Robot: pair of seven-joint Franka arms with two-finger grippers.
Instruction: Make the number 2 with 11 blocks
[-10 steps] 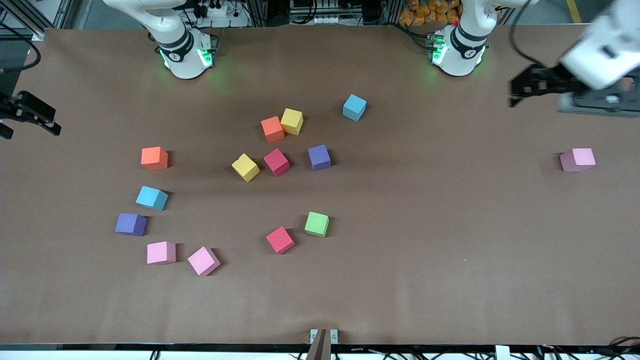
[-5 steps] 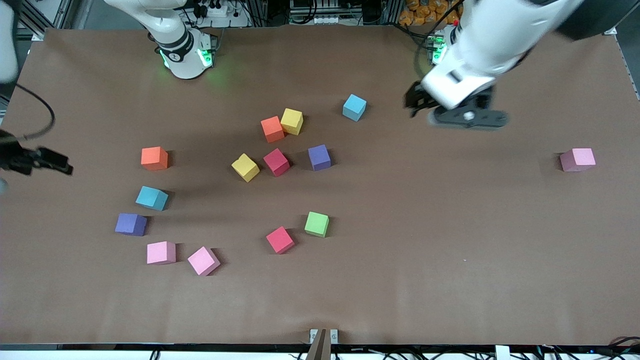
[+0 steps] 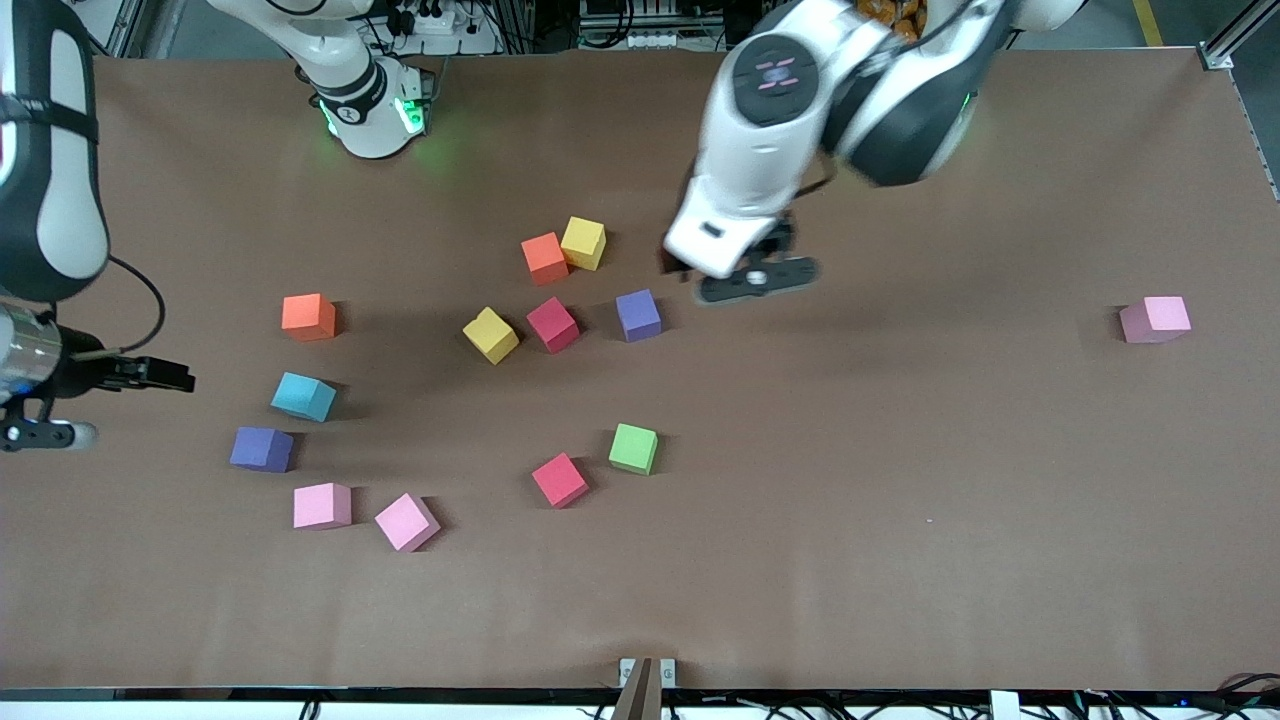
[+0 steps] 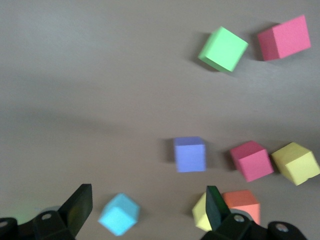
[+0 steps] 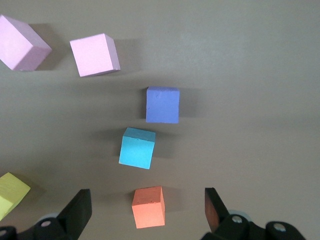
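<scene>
Blocks lie scattered singly over the brown desk (image 3: 900, 480); no digit is formed. Near the middle of the front frame an orange block (image 3: 544, 258) touches a yellow block (image 3: 584, 243); lower down sit a second yellow block (image 3: 491, 335), a red block (image 3: 553, 325) and a purple block (image 3: 638, 315). Lower still, a green block (image 3: 634, 448) stands just beside another red block (image 3: 560, 480). At the frame's left are a lone orange block (image 3: 308, 316), a light blue block (image 3: 303, 396), a second purple block (image 3: 262, 449) and two pink blocks (image 3: 322, 505) (image 3: 407, 522). A third pink block (image 3: 1155, 319) sits alone at the frame's right edge.

The left gripper (image 3: 745, 280) hangs wide and empty over the desk beside the middle purple block; its wrist view shows another light blue block (image 4: 119, 214) between its fingers. The right gripper (image 3: 150, 375), also wide and empty, hovers at the frame's left edge, above the lone orange block in its wrist view
</scene>
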